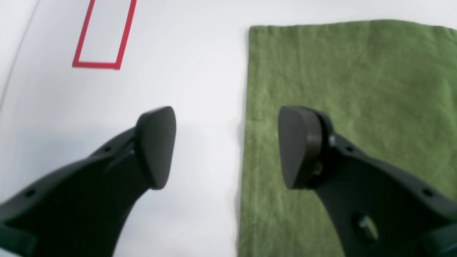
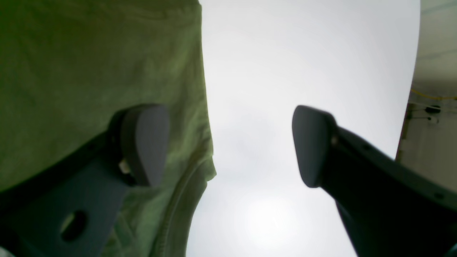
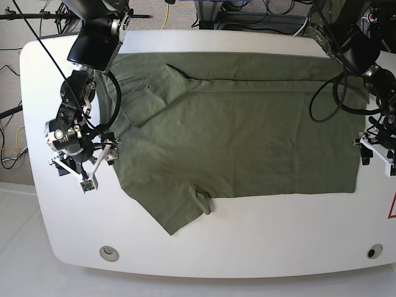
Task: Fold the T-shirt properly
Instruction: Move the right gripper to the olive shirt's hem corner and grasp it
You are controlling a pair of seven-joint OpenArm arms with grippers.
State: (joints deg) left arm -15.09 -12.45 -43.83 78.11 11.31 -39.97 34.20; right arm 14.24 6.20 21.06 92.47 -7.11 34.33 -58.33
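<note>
Olive T-shirt [image 1: 342, 89] edge between spread fingers [image 1: 157, 146] (likely untouched).

Bright, even overhead light; soft glare on the glossy white tabletop [image 2: 264, 214] below the right claw [image 2: 228, 146], whose view is bright and clear.

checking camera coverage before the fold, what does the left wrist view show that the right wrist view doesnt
Only the left wrist view: a red tape rectangle on the white table, and a straight edge with a square corner of the T-shirt, lying flat. The left gripper hangs open across that edge.

Only the right wrist view: the ribbed neck band of the shirt, the table's far rim with the room beyond, and the right gripper, open.

Both: olive-green cloth beside bare white table, one finger over the cloth and the other over the table, nothing held.
</note>
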